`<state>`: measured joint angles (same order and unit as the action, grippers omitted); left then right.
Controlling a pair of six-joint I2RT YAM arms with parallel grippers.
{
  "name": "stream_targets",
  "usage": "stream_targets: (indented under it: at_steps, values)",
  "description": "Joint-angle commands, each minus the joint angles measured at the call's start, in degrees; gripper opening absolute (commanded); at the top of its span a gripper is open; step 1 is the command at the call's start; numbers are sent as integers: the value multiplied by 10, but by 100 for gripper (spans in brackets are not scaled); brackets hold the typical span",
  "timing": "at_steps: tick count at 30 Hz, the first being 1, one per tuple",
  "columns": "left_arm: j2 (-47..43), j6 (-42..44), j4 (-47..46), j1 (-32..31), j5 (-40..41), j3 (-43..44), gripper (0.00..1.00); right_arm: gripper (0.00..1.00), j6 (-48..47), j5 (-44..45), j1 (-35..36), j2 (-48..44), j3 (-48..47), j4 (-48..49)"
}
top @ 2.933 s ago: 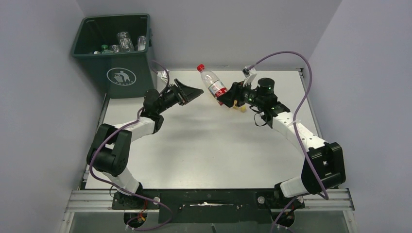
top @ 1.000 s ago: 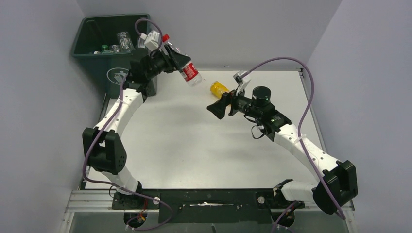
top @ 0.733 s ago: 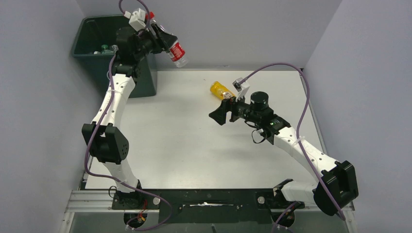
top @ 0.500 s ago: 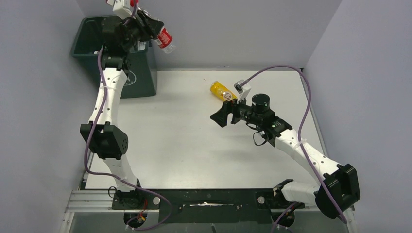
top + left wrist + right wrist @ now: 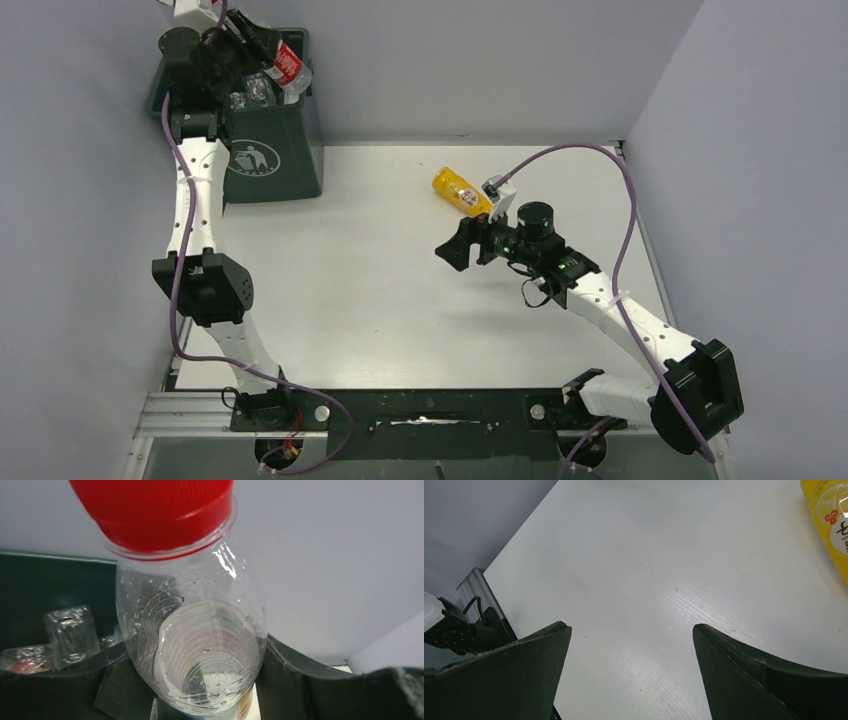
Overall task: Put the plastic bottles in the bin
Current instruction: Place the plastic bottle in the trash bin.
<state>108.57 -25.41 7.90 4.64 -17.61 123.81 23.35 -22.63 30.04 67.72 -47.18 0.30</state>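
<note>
A clear plastic bottle (image 5: 286,67) with a red cap and red label hangs above the open top of the dark green bin (image 5: 290,170), and my left gripper (image 5: 262,52) is shut on it. In the left wrist view the bottle (image 5: 190,645) fills the gap between the black fingers (image 5: 295,680), cap (image 5: 155,510) toward the camera. Clear bottles (image 5: 250,92) lie inside the bin. A yellow bottle (image 5: 455,190) lies on the white table. My right gripper (image 5: 450,250) hovers just in front of it, open and empty. The right wrist view shows that gripper (image 5: 631,627) above the table and the yellow bottle (image 5: 829,520) at the top right corner.
The bin stands off the table's far left corner, against grey walls. In the left wrist view, crushed clear bottles (image 5: 70,635) rest on the bin's dark floor. A purple cable (image 5: 600,160) loops over the right arm. The table's left edge (image 5: 499,565) shows in the right wrist view.
My left arm has swung up and to the left, carrying the red-labelled bottle from the right gripper to above the bin's opening. The right gripper has drifted slightly nearer and opened.
</note>
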Motion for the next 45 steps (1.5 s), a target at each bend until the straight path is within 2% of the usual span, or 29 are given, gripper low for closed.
stream_targets:
  at_steps: [1, 6, 10, 12, 22, 30, 40, 45]
  values:
    - [3, -1, -44, 25, 23, 12, 48, 98, 6, 4, 0, -14, -2, 29]
    - [30, 7, -44, 31, 42, 19, 53, 98, 10, 3, 2, -12, 1, 31]
    - [64, 11, -10, 33, 48, 52, 75, 98, 12, 4, 4, -12, 3, 30]
    - [83, 13, 19, 33, 53, 80, 81, 98, 12, 5, 4, -11, 2, 28]
    - [69, 6, 47, 41, 68, 96, 84, 98, -2, 17, 3, 6, -5, 25]
    - [33, 20, 43, 48, 101, 86, 85, 98, -1, -4, -37, 49, -22, 36]
    - [135, 9, 132, 82, 123, 217, 86, 98, -8, -10, -47, 64, -27, 29]
    - [66, 6, 74, 84, 137, 118, 86, 98, -11, -14, -54, 71, -31, 24]
